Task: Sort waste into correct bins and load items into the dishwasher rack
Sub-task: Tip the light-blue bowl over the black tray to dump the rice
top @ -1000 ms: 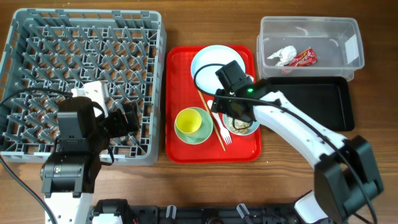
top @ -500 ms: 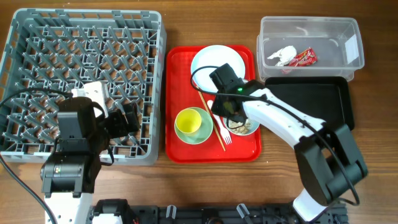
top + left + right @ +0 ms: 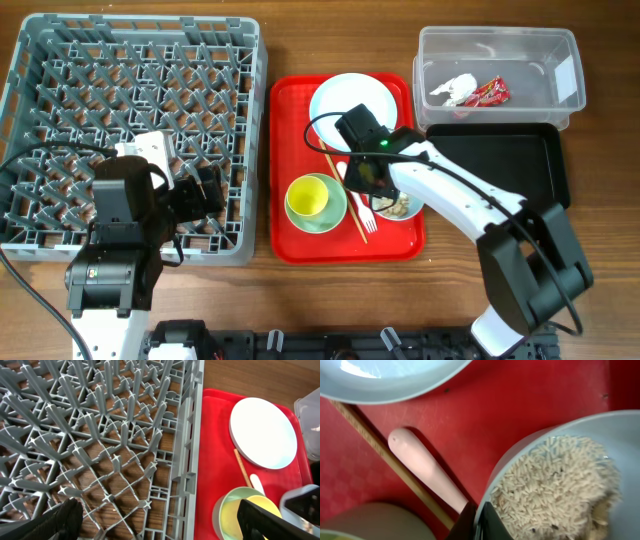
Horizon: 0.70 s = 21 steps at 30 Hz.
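A red serving tray is laid flat near the middle of a wooden tabletop, whose brown grain is seen around it. The tray is edged by a raised rim with rounded corners.

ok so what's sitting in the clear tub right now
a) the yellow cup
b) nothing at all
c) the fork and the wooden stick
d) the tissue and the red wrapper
d: the overhead view shows the crumpled white tissue and the red wrapper lying side by side inside the clear tub.
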Each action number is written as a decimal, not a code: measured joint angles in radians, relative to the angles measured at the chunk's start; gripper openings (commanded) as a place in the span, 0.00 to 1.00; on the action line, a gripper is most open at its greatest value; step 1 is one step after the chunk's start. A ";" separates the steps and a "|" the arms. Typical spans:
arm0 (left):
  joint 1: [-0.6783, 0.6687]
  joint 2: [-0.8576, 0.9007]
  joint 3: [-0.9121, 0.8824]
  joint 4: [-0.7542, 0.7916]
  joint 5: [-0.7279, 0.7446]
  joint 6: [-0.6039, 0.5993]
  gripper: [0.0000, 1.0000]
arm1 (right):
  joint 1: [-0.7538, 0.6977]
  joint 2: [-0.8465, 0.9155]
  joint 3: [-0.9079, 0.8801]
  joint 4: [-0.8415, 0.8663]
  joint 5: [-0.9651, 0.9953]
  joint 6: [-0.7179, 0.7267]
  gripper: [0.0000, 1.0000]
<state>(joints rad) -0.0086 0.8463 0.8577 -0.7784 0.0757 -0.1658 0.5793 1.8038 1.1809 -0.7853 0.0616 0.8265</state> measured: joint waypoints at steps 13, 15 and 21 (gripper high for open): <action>0.000 0.000 0.000 0.000 0.000 0.000 1.00 | -0.161 -0.302 0.032 -0.071 -0.050 -0.235 0.04; 0.000 0.000 0.000 0.000 0.000 0.000 1.00 | -0.274 -0.308 0.032 -0.071 -0.153 -0.296 0.04; 0.000 0.000 0.000 0.000 0.000 0.000 1.00 | -0.556 -0.282 0.032 -0.071 -0.463 -0.489 0.04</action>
<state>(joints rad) -0.0086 0.8463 0.8577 -0.7788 0.0757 -0.1658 0.0235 1.5215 1.2129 -0.8566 -0.4015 0.3370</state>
